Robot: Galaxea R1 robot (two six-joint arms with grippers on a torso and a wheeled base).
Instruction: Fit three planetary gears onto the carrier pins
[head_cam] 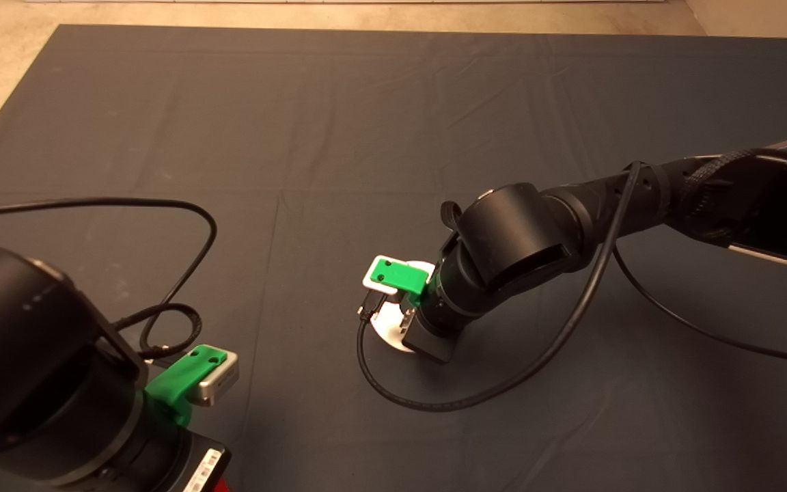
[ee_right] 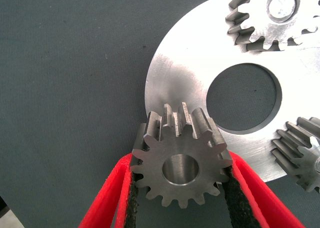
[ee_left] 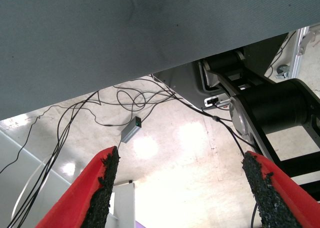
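The gear [ee_right: 181, 168] in hand was a small, solid metal piece: stiff, dense for its size, in no danger from the grip. Its toothed rim looked likely to be slippery against anything hard, so the black pads [ee_right: 131, 208] on opposite sides of the teeth seemed the right hold, since that left the centre hole free to take a pin. The fit of hole to pin was probably close, so the gear would need to go down level.

The right gripper [ee_right: 181, 215] was clamped on that gear, its red fingers spread only as far as the gear's width, with the pads pressed against the teeth on both sides. The gear hung over the edge of the disc [ee_right: 175, 73], partly above the mat [ee_right: 65, 88], its bore empty. No bare pin showed beneath it.

Two other gears already sat on the disc: one [ee_right: 272, 15] with a pin end [ee_right: 281, 4] showing in its bore, the other [ee_right: 300, 153] across the central hole [ee_right: 244, 98] from it, partly cut off at the picture's edge.

In the head view the right arm reached to the middle of the mat, covering most of the disc [head_cam: 385, 326]. The left gripper [ee_left: 185, 188] waited at the near left, fingers well apart and empty.
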